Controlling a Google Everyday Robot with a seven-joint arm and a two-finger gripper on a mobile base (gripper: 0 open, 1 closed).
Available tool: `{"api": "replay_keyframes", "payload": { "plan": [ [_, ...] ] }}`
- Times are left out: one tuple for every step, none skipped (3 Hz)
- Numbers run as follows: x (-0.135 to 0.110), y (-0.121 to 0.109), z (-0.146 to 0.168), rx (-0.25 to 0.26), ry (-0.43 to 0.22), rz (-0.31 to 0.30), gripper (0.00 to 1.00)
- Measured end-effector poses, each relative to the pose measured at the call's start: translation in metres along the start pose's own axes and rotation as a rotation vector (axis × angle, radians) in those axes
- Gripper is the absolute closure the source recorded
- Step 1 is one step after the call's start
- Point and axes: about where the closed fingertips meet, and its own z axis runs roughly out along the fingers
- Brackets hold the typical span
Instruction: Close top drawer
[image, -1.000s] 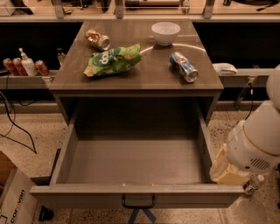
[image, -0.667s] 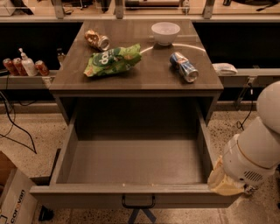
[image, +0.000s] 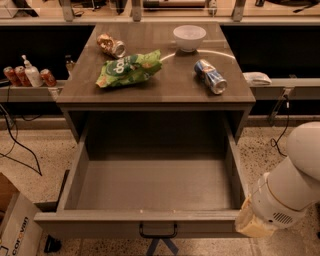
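The top drawer (image: 155, 185) is pulled far out of the grey-brown cabinet and is empty inside. Its front panel (image: 100, 222) runs along the bottom of the view with a small dark bar handle (image: 158, 231) at centre. My white arm (image: 292, 187) comes in from the right. Its wrist end and gripper (image: 250, 225) sit at the drawer's front right corner, against the end of the front panel. The fingers are visible in front of the wrist.
On the cabinet top (image: 165, 82) lie a green chip bag (image: 129, 68), a crushed gold can (image: 111, 45), a white bowl (image: 189, 37) and a blue can (image: 210, 76). Bottles and cans stand on a left shelf (image: 25, 76). A cardboard box (image: 15, 225) stands at lower left.
My arm has dropped lower and moved a little left, bringing the wrist down to the drawer's front right corner. The drawer has not visibly moved.
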Motion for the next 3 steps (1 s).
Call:
{"api": "replay_keyframes", "payload": {
  "plan": [
    [0.009,-0.004,0.016,-0.007,-0.022,0.035,1.0],
    [0.011,-0.017,0.027,-0.001,-0.051,0.049,1.0],
    [0.012,-0.039,0.03,0.025,-0.096,0.052,1.0]
  ]
}}
